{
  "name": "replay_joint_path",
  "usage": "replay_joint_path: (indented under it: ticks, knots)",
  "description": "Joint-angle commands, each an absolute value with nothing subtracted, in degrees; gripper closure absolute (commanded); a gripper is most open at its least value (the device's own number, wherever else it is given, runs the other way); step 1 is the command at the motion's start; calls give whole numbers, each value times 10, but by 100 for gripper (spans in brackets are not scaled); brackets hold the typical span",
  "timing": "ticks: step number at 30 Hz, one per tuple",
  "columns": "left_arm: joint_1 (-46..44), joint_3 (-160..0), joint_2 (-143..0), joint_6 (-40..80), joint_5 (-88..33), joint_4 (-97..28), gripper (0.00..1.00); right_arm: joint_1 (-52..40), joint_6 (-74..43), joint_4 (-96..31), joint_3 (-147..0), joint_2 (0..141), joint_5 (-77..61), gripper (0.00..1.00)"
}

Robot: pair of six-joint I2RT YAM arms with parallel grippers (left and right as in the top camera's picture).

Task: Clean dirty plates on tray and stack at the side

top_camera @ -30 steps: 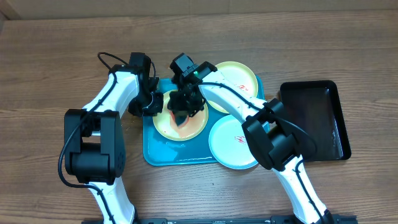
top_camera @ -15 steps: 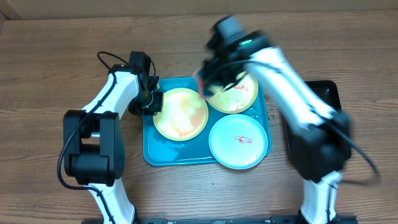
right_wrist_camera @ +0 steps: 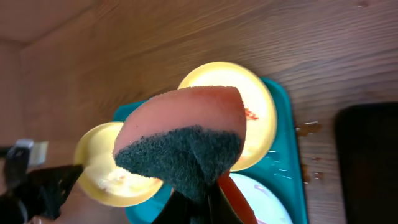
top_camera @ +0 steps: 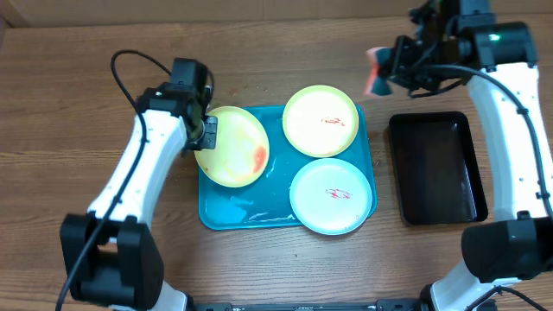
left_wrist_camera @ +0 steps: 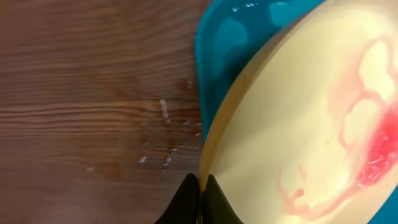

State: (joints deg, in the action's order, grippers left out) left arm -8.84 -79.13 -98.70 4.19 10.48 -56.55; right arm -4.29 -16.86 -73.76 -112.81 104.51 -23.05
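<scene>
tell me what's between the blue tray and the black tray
Only a strip of wooden table, shown overhead; the right wrist view shows small spots there.

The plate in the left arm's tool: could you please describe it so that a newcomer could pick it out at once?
Find the turquoise tray mid-table. Of its three plates, the pale yellow plate sits at the left edge, overhanging the rim. Unlike the other yellow plate and the white plate lying flat, it is tilted, its rim pinched by the left tool.
</scene>
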Motion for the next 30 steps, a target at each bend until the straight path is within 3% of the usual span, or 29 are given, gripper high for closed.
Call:
replay_joint_path:
  ticks: [1, 17, 30]
  knots:
    - [-140, -802, -941, 103, 268, -574, 96, -24, -160, -739, -1134, 1039, -232, 96]
    - [-383, -801, -929, 253, 698, -599, 96, 9, -147, -754, -1134, 1039, -227, 96]
    - [-469, -801, -929, 259, 864, -598, 96, 10, -147, -755, -1134, 1039, -227, 96]
